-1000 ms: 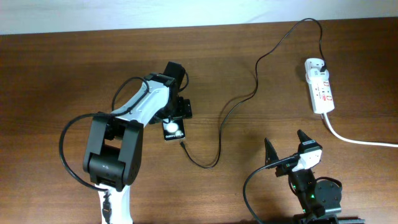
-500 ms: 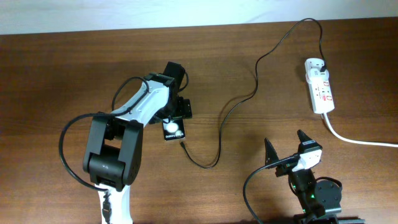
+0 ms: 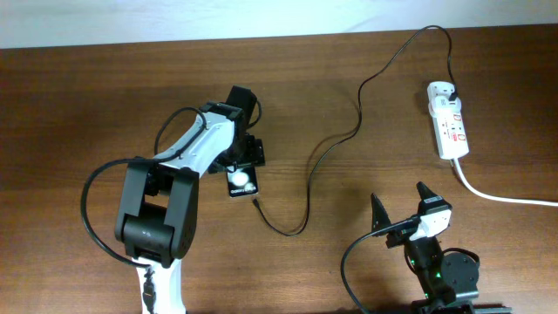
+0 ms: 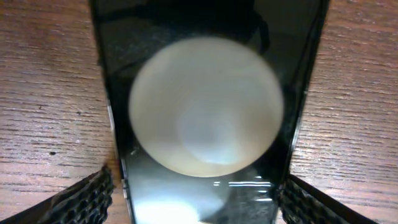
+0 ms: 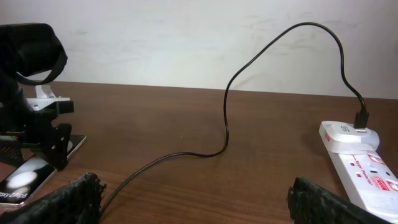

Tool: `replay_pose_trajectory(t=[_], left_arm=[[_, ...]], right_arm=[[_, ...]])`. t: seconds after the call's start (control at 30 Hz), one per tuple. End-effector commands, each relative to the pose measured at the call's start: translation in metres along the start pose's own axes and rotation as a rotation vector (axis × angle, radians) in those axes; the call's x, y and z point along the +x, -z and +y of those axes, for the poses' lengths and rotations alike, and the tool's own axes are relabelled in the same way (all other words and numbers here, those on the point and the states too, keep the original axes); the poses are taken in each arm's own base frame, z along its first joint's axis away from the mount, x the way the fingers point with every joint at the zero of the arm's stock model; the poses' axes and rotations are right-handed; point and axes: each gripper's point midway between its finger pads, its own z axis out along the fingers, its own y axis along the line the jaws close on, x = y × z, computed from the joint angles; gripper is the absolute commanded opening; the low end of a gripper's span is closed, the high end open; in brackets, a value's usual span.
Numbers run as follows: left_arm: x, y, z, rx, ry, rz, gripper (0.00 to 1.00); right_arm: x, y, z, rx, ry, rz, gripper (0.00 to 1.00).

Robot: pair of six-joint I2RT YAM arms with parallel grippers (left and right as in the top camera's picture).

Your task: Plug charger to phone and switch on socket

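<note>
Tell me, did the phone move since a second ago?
No. The phone lies in the same spot on the table, its lower end just as close to the loose tip of the charger, which stayed put too.

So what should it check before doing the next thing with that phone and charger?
1. Phone sits between the left gripper fingers: ok. Whether they clamp it: not yet.
2. Charger plug seated in the socket: ok.
3. Charger connector tip in the phone: not ok, it lies loose on the table beside it.
4. Right gripper open and holding nothing: ok.
5. Socket switch on: cannot tell.
</note>
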Motion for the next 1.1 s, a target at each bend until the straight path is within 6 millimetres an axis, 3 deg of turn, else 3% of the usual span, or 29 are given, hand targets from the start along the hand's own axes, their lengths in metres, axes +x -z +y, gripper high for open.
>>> replay_pose_trajectory(t=[0.0, 0.2, 0.33, 0.43, 0.47, 0.5, 0.7, 0.77, 0.93, 1.07], left_arm=[[0.016, -0.020, 0.003, 0.009, -0.001, 0.069, 0.84], [0.014, -0.021, 0.001, 0.014, -0.004, 0.059, 0.84], [0.018, -0.020, -0.009, 0.016, -0.049, 0.056, 0.75], [0.018, -0.020, -0.011, 0.015, -0.059, 0.052, 0.78], [0.018, -0.020, -0.011, 0.015, -0.059, 0.052, 0.86], [0.018, -0.020, -0.011, 0.015, -0.059, 0.051, 0.86], [0.019, -0.019, -0.015, 0.066, -0.077, 0.070, 0.73], [0.017, -0.010, -0.021, 0.122, -0.100, 0.069, 0.74], [0.001, 0.033, -0.022, 0.303, -0.068, 0.030, 0.77], [-0.002, 0.047, -0.025, 0.512, -0.133, 0.052, 0.77]], right_arm=[[0.002, 0.000, 0.003, -0.014, 0.008, 0.003, 0.99], [0.002, 0.000, 0.003, -0.014, 0.008, 0.003, 0.99], [0.002, 0.000, 0.003, -0.014, 0.008, 0.003, 0.99], [0.002, 0.000, 0.003, -0.014, 0.008, 0.003, 0.99], [0.002, 0.000, 0.003, -0.014, 0.008, 0.003, 0.99], [0.002, 0.000, 0.003, -0.014, 0.008, 0.003, 0.98], [0.002, 0.000, 0.003, -0.014, 0.008, 0.003, 0.99], [0.002, 0.000, 0.003, -0.014, 0.008, 0.003, 0.99], [0.002, 0.000, 0.003, -0.014, 0.008, 0.003, 0.99], [0.002, 0.000, 0.003, -0.014, 0.008, 0.003, 0.99]])
